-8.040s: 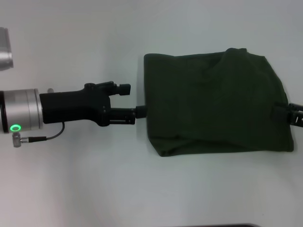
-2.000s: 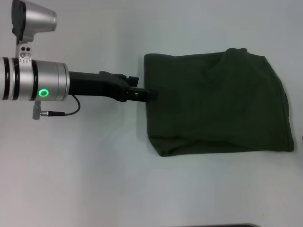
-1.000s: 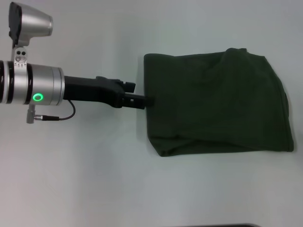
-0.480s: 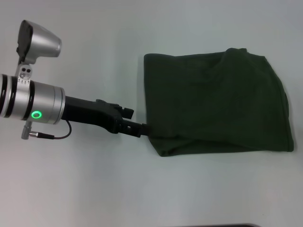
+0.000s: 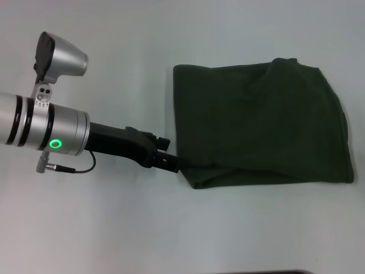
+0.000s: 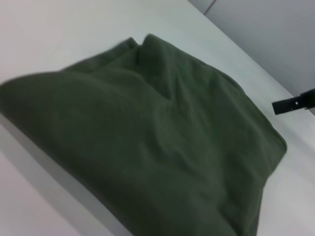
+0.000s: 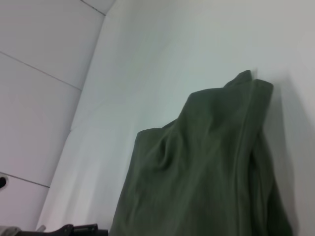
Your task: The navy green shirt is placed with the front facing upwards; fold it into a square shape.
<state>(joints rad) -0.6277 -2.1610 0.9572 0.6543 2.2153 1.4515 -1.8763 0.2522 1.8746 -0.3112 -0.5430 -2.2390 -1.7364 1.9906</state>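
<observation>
The navy green shirt lies folded into a rough rectangle on the white table, right of centre in the head view. It shows plain dark olive cloth, with a raised fold at its far right part. My left gripper reaches in from the left, and its tip touches the shirt's near-left corner. The left wrist view looks across the shirt from that corner. A black part of my right gripper shows beyond the shirt's far side; the head view does not show it. The right wrist view shows the shirt and, beyond it, my left gripper.
The white table spreads bare around the shirt. A dark strip runs along the near edge of the head view. Pale wall panels stand beyond the table.
My left gripper has swung from the middle of the shirt's left edge toward me to its near-left corner. The right gripper, at the shirt's right edge 8 s ago, has left the head view.
</observation>
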